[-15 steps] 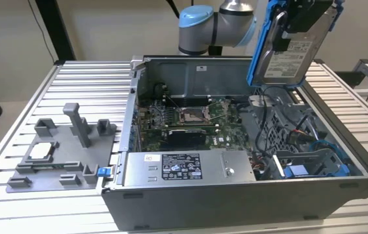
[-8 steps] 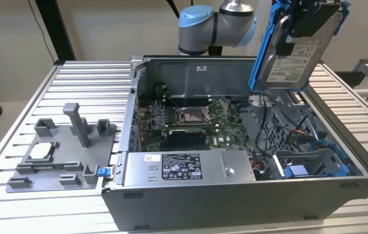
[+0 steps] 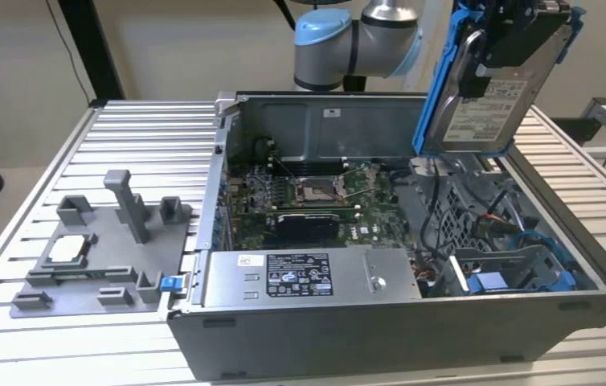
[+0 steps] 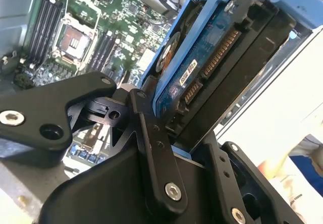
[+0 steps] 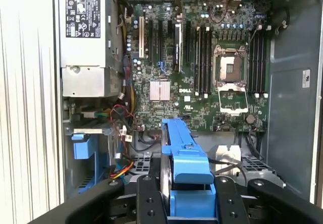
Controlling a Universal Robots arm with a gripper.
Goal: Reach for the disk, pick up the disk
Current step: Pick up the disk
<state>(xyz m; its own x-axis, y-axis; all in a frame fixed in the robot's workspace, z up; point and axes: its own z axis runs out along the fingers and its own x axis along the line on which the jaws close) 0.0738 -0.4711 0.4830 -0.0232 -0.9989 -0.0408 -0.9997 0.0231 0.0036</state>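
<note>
Disk [image 3: 488, 108] held high above the open computer case [image 3: 389, 338], upright, label side facing the exterior view, blue plastic frame [image 3: 437, 88] along its edge. Judged as pick-up step done or nearly so: already lifted clear of the case, so next move would call for a steady carry without knocking the case wall.

Gripper [image 5: 184, 193] clamped on the disk, 2 black fingers [image 5: 149, 199] pressing either side of the blue frame in the first wrist view; same grasp seen edge-on in the second wrist view, connector side of disk [image 4: 212, 67] showing.

Inside the case: green motherboard [image 5: 202, 82] with bare processor socket [image 5: 229, 67], grey power supply box [image 3: 303, 277] with sticker, bundled coloured cables [image 5: 121, 128], blue drive bay [image 3: 507, 277] at the exterior view's right.

Beside the case, at the exterior view's left, grey fixture tray [image 3: 78, 301] holding 1 small square silver chip [image 3: 71, 249].
</note>
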